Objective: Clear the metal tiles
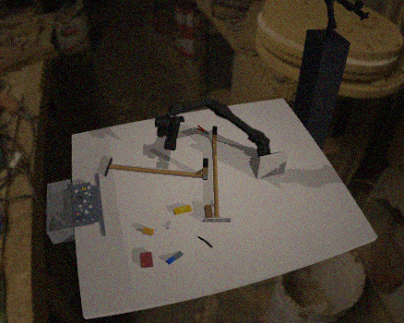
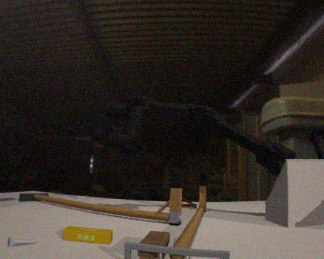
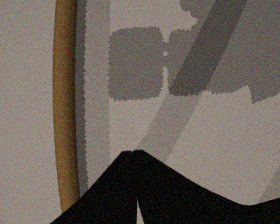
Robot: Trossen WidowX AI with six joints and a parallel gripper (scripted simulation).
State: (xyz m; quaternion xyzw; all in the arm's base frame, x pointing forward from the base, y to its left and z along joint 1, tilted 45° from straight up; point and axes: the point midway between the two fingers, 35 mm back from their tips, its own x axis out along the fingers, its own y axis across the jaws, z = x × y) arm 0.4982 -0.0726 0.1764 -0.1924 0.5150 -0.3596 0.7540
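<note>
My gripper is shut and empty, raised above the table behind one long wooden-handled tool. That tool's handle runs left to right, with a dark blade at its left end and an upright grip at its right. A second long tool has a wide grey head. I cannot tell surely which is the scraper. Several small tiles lie on a dark surface beside or inside the clear catch box at the left edge. The steel plate's outline is unclear.
A yellow block, an orange piece, a red block, a blue-grey piece, a brown block and a thin black piece lie on the table. A grey strip stands beside the box.
</note>
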